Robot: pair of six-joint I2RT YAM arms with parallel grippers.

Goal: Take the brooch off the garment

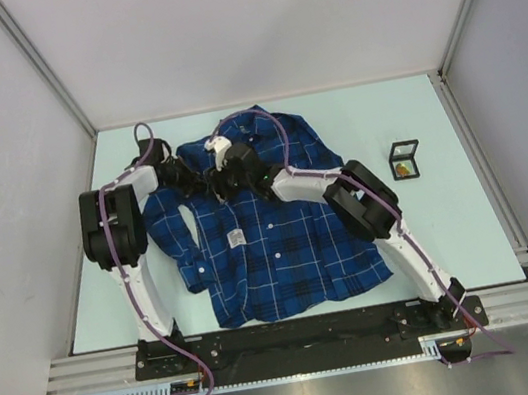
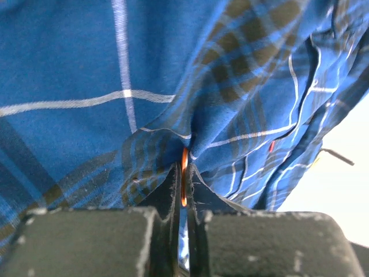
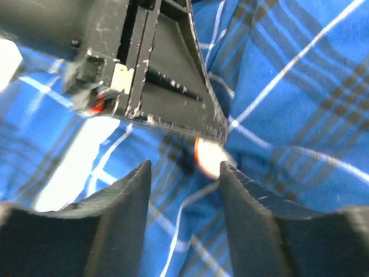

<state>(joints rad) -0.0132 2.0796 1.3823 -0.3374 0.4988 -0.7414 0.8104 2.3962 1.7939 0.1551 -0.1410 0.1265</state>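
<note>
Roughly midway: brooch [image 2: 184, 187] apparently not off yet, seen as an orange sliver up at the chest of the garment [image 1: 272, 247] spread on the worktop [image 1: 453, 237]. Left claw [image 2: 183, 170] pinched tight on it plus a cloth fold. Right claw [image 3: 183, 167] gapes, holding nothing, just beside. Both arms reach forward, wrists converging near the collar.

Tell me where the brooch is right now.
The orange brooch shows in the left wrist view, pinched between the left gripper's shut fingers in a fold of the garment; from above, that is toward its far end, left of centre.
</note>
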